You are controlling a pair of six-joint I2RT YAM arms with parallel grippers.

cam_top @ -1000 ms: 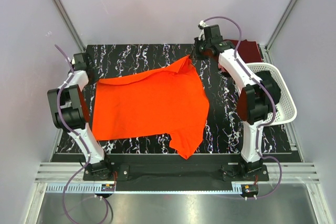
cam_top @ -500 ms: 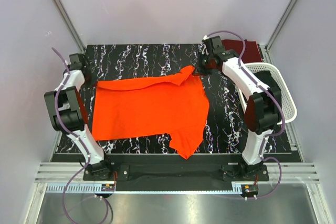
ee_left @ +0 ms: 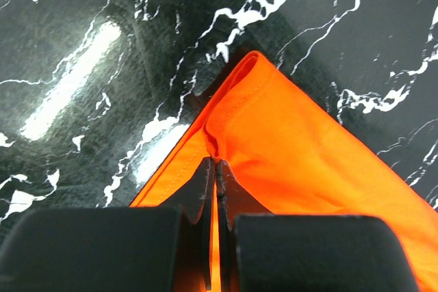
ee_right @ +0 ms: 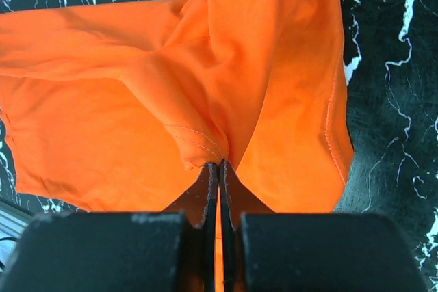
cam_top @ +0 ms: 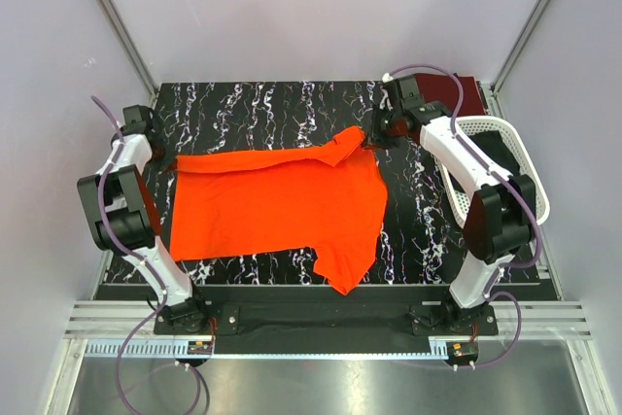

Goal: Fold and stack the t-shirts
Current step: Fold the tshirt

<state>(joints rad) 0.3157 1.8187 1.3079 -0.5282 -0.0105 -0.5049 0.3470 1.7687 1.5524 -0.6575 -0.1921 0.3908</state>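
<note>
The orange t-shirt [cam_top: 277, 206] is being folded over from its far side, its long axis running left to right and its near sleeve pointing toward the near edge. Its far-left corner is being pinched by the left gripper [ee_left: 213, 169] and its far sleeve by the right gripper [ee_right: 217, 169]. Compared with a second ago, the far edge is being drawn nearer and straighter. The maroon t-shirt [cam_top: 468, 96] is lying behind the white basket [cam_top: 530, 182].

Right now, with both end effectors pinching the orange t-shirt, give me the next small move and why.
Probably draw both pinched points toward the near edge together. The left end effector and right end effector are each shut on the far edge of the bright orange cloth t-shirt, which is partly folded.
</note>
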